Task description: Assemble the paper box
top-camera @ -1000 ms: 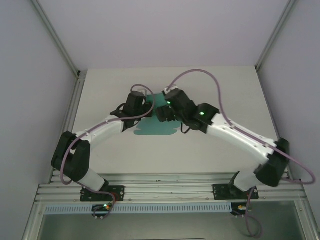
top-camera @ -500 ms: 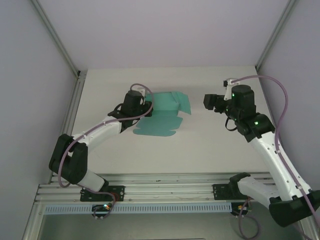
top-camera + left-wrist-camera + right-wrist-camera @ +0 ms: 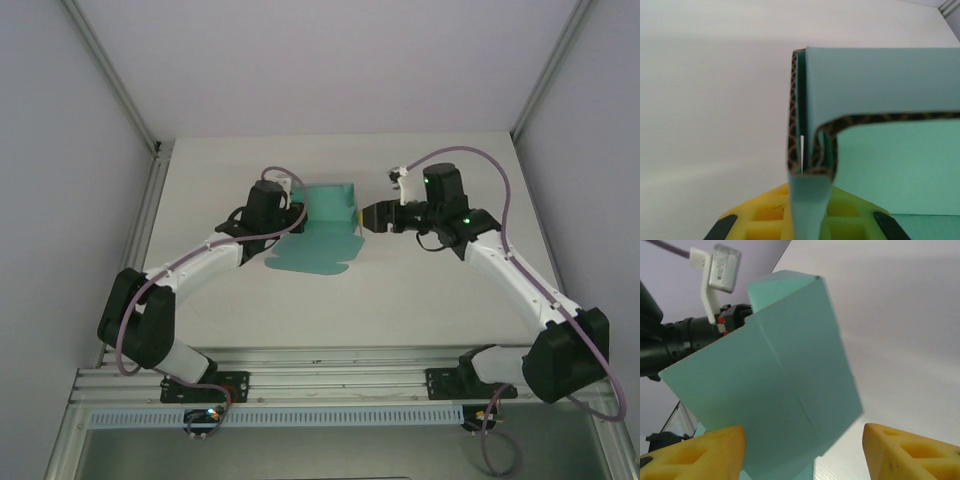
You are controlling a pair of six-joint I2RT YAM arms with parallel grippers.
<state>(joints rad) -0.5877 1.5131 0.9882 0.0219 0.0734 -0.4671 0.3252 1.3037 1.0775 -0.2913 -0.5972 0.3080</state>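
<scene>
Left gripper (image 3: 296,216) at left edge of paper box (image 3: 322,238), jaws clamped on folded-up card flap. Box lies mid-table (image 3: 420,300), partly folded: near part flat, far panel raised. Right gripper (image 3: 364,217) at box's right side, jaws apart, yellow fingers (image 3: 695,450) facing upright teal panel

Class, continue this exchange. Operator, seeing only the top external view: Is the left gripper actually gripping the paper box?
Observer: Yes. The left wrist view shows the left gripper shut on a folded edge of the paper box.
Operator: And the right gripper?
Observer: The right wrist view shows the right gripper open, its yellow fingers facing a raised panel of the box.
</scene>
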